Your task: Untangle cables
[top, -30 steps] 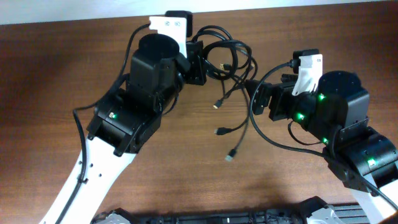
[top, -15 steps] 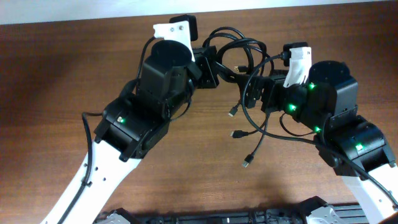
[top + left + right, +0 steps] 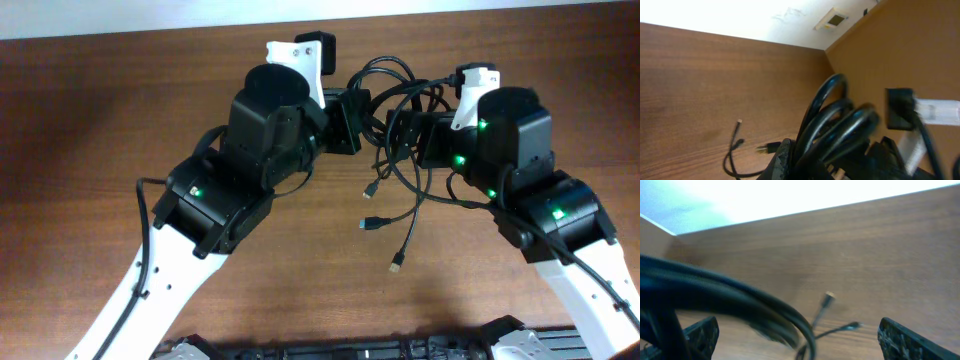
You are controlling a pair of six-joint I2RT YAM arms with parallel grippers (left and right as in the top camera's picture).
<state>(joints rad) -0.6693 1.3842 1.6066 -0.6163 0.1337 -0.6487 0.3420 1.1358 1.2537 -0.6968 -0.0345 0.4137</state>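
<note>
Cables pinched by one arm and straddled by the other, far middle of the table

The cables [image 3: 392, 105] are bunched in black loops at the far middle of the table [image 3: 90, 120]. They are clamped by the tightly closed left gripper [image 3: 358, 118], probably so that the knot is anchored on one side. The right gripper [image 3: 402, 132] is spread wide, with a thick strand passing between its fingertips [image 3: 702, 332] but nothing gripped. It is judged to be placed for taking a second hold and pulling against the first. Three plug ends [image 3: 397, 264] are left trailing toward the near side, free of both arms. The bunch is raised off the surface. The surface is dark brown wood grain, bare elsewhere, and is bounded at the far edge by a pale wall [image 3: 150, 15].
</note>
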